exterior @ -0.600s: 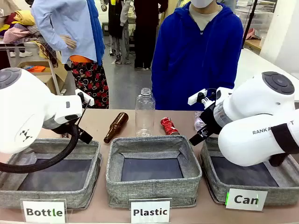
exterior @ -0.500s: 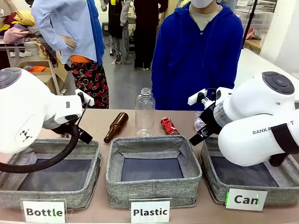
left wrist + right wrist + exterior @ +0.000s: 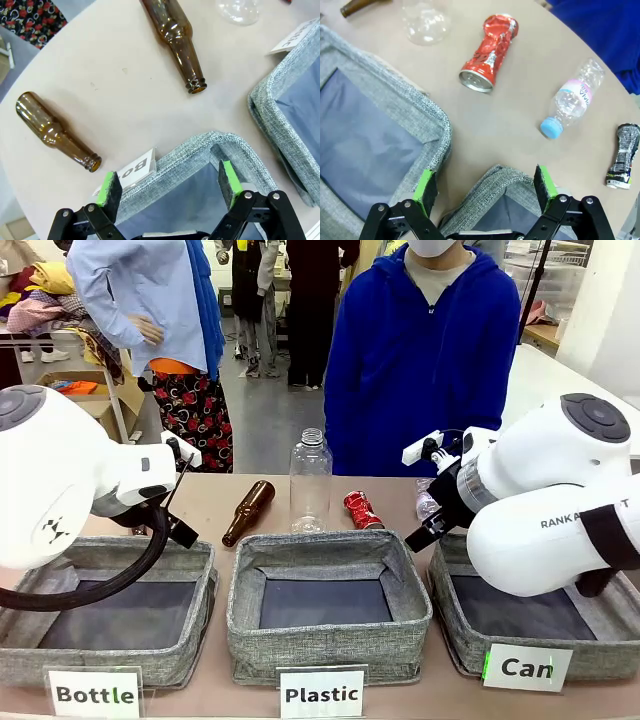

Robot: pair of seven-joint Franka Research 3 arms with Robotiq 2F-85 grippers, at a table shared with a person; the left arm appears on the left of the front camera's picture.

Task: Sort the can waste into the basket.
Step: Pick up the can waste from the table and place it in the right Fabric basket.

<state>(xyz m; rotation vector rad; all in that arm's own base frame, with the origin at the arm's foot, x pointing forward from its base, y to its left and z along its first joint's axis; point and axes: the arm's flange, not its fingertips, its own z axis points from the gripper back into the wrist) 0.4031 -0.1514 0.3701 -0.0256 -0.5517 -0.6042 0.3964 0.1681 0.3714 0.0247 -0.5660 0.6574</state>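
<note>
So the right gripper is hanging right over the far-left corner of the Can basket, jaws spread wide and holding nothing. Both cans are on the table outside that basket, on its far side toward the person in the blue hoodie. The red can lies on its side out past that far-left corner, its open silver end pointing back toward the basket. The dark can lies off toward the basket's far-right side, well apart from the red one. A small clear plastic bottle with a blue cap lies between the two cans, also beyond the basket's far rim. The Plastic basket sits just left of the Can basket, and the Bottle basket is left of that. The left gripper hovers over the Bottle basket's far rim, jaws open too and gripping nothing, with two brown glass bottles lying on the table past it.
</note>
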